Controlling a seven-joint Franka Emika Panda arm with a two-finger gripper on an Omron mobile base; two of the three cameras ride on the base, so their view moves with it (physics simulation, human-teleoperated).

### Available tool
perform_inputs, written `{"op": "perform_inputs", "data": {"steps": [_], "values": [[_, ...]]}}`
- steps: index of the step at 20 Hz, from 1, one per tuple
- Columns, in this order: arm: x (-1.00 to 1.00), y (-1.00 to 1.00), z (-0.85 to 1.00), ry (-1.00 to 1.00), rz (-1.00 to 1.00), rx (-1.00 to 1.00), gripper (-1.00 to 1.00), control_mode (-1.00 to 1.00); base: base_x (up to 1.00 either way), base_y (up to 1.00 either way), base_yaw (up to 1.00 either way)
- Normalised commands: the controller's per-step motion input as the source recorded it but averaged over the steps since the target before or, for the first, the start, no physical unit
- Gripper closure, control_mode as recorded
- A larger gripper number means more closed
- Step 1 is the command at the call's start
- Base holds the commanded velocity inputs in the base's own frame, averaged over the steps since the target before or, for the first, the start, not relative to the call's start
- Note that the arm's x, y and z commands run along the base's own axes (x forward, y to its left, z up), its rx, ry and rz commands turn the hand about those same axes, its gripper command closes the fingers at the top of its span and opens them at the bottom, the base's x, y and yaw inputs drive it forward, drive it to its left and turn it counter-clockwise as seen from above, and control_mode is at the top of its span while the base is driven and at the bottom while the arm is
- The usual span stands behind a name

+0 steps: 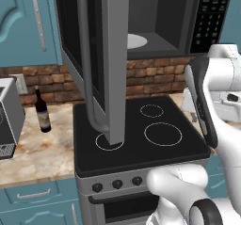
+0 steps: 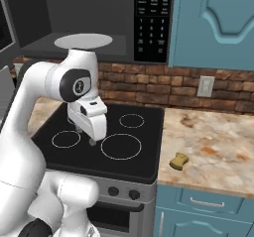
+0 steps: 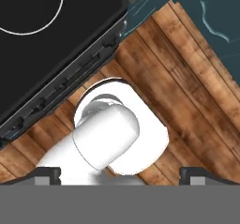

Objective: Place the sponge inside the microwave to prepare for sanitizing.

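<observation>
Yellowish-tan and lumpy, the small sponge block (image 2: pixel 179 160) lay alone on the marbled beige stone worktop (image 2: pixel 218 147), at about four o'clock from the black glass stovetop (image 2: pixel 106 132) in the right base view and well apart from my tool (image 2: pixel 85 136). My tool hung over the stovetop between the white burner rings, its two dark fingertips (image 2: pixel 92 142) spread wide and holding nothing. In the hand view those tips stood far apart at the bottom, looking down past the stove's front edge (image 3: pixel 61 89) to the brown plank floor (image 3: pixel 187 106). Up at twelve o'clock the large grey microwave (image 1: pixel 160 17) stood with its dark-windowed door (image 1: pixel 87 54) swung open, the long grey bar handle (image 1: pixel 87 73) facing out and the round white plate (image 1: pixel 135 41) bare inside. A dark glass bottle (image 1: pixel 42 110) stood on the worktop at nine o'clock from the stove.
</observation>
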Motion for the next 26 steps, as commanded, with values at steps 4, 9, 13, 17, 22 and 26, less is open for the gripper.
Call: {"op": "perform_inputs", "data": {"steps": [4, 9, 13, 17, 22, 26], "values": [[0.82, -0.48, -0.21, -0.08, 0.14, 0.0, -1.0, -1.0, 0.0, 0.0, 0.0], [0.53, -0.62, -0.45, -0.07, 0.05, -0.1, -1.0, -1.0, 0.0, 0.0, 0.0], [0.38, -0.78, -0.52, -0.09, 0.04, -0.08, -1.0, -1.0, 0.0, 0.0, 0.0], [0.59, -0.76, -0.52, -0.05, 0.02, -0.08, -1.0, -1.0, 0.0, 0.0, 0.0], [0.5, -0.76, -0.38, -0.03, 0.03, -0.01, -1.0, -1.0, 0.0, 0.0, 0.0], [0.47, -0.63, -0.33, -0.03, 0.03, 0.0, -1.0, -1.0, 0.0, 0.0, 0.0]]}}
